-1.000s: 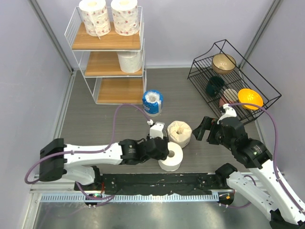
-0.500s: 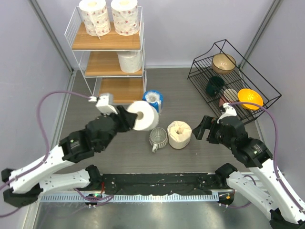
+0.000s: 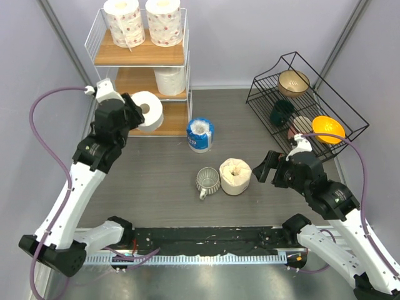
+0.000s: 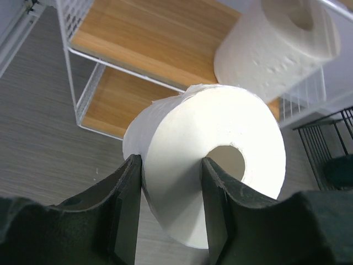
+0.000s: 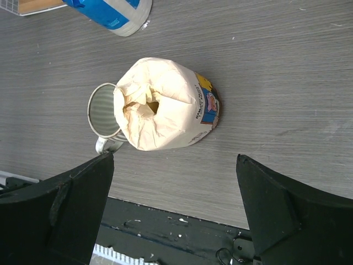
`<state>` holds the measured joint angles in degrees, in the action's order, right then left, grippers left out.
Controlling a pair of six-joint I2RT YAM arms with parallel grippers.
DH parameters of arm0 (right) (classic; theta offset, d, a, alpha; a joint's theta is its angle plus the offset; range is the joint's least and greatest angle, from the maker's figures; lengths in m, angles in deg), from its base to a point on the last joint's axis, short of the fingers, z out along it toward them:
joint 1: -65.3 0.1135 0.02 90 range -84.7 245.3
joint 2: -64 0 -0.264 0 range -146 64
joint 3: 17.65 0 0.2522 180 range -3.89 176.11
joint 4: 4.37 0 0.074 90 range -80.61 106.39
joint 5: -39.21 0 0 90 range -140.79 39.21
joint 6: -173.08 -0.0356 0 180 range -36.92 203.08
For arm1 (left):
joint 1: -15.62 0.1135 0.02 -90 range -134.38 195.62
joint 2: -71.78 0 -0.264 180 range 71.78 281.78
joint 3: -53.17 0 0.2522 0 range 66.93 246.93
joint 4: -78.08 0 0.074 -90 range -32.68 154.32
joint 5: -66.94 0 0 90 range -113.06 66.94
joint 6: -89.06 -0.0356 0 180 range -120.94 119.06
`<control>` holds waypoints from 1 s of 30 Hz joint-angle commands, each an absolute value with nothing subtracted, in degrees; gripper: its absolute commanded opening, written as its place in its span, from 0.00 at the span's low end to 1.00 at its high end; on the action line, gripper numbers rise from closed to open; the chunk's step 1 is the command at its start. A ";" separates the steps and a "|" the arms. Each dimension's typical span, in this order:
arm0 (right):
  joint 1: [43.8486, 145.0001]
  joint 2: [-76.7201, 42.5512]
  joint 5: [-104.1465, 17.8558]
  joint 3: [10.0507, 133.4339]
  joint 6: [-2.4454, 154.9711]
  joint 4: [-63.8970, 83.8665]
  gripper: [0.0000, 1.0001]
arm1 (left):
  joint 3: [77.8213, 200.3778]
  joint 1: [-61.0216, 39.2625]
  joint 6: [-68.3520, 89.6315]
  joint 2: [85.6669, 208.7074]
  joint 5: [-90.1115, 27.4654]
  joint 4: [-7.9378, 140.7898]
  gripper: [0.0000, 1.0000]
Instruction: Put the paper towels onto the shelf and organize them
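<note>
The shelf [image 3: 142, 56] stands at the back left, with two red-dotted paper towels [image 3: 165, 22] on its top board and a plain white one [image 3: 170, 80] on the middle board. My left gripper [image 3: 139, 112] is shut on another plain white roll [image 3: 150, 110], held in the air at the shelf's front, between the middle and bottom boards. In the left wrist view its fingers [image 4: 128, 187] pinch the roll [image 4: 182, 138] by its wall. A blue-wrapped roll [image 3: 200, 134] and a cream ragged roll [image 3: 235, 175] stand on the table. My right gripper [image 3: 265, 169] hangs open just right of the cream roll [image 5: 165, 105].
A grey ribbed mug [image 3: 207, 180] stands against the cream roll's left side. A black wire rack [image 3: 272, 66] with bowls, one of them orange [image 3: 329, 127], fills the back right. Grey walls close in on both sides.
My left arm has lifted the plain white roll from the table near the mug and carried it up and left to the shelf's front. The right arm has not moved.
</note>
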<state>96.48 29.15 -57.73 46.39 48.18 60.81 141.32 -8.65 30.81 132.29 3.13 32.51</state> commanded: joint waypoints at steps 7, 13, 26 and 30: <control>96.76 29.10 -58.61 49.28 48.01 60.98 0.98 | 150.50 3.22 29.82 138.40 -10.40 43.93 0.29; 96.76 29.37 -58.52 48.84 47.74 61.16 0.98 | 153.59 5.42 30.53 142.53 -12.34 46.30 0.29; 96.76 29.02 -58.87 48.75 48.10 61.68 0.98 | 155.61 8.59 30.17 147.63 -12.60 48.59 0.28; 96.76 29.02 -58.79 48.49 48.01 61.68 0.98 | 155.61 9.11 30.70 148.51 -11.72 50.17 0.27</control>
